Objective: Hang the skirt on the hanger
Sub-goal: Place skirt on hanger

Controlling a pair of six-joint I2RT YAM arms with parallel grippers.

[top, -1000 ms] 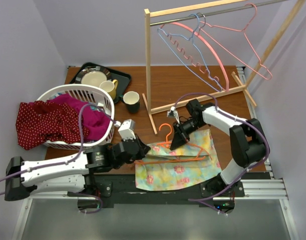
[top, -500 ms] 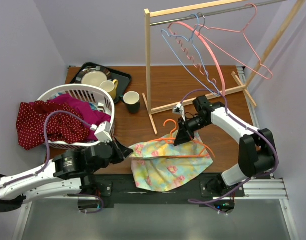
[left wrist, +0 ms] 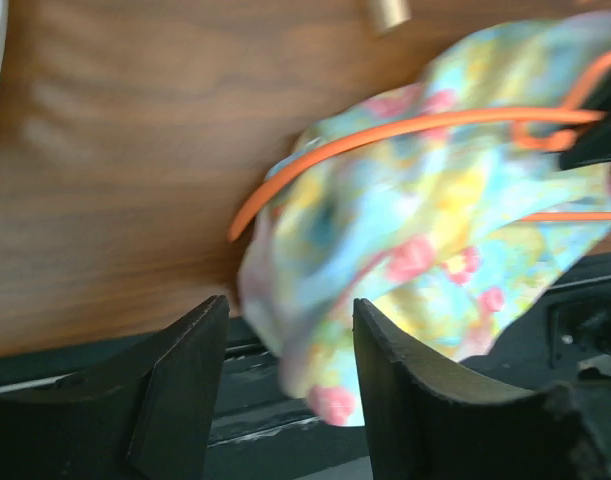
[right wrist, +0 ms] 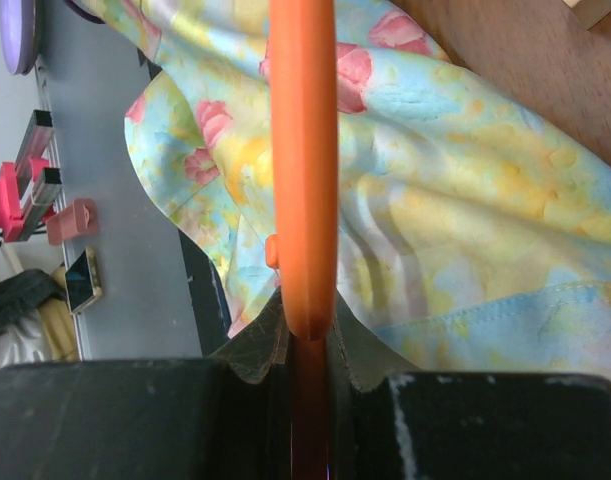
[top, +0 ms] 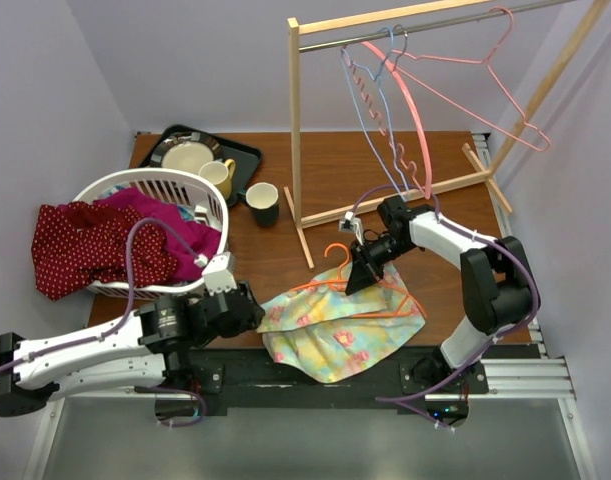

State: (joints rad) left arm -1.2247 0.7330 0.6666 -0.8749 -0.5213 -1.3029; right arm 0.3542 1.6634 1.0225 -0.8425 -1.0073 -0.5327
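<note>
The floral skirt (top: 335,330) lies crumpled at the table's near edge, draped over the orange hanger (top: 315,285). My right gripper (top: 354,284) is shut on the hanger's bar, which in the right wrist view is an orange hanger (right wrist: 303,150) running straight up from the right gripper (right wrist: 305,340) over the skirt (right wrist: 465,230). My left gripper (top: 253,312) stands open just left of the skirt. In the left wrist view the left gripper (left wrist: 285,400) has only a blurred hem of the skirt (left wrist: 425,230) showing beyond its gap, and the hanger (left wrist: 385,135) curves across the cloth.
A white laundry basket (top: 150,185) with red and magenta clothes stands at the left. Behind it are a black tray (top: 247,152) with a plate, a yellow mug (top: 217,176) and a dark mug (top: 262,203). A wooden rack (top: 295,130) carries pink and blue hangers.
My left gripper has opened and let go of the skirt after pulling it leftward over the hanger. The skirt now lies bunched over the hanger. My right gripper still grips the hanger.
</note>
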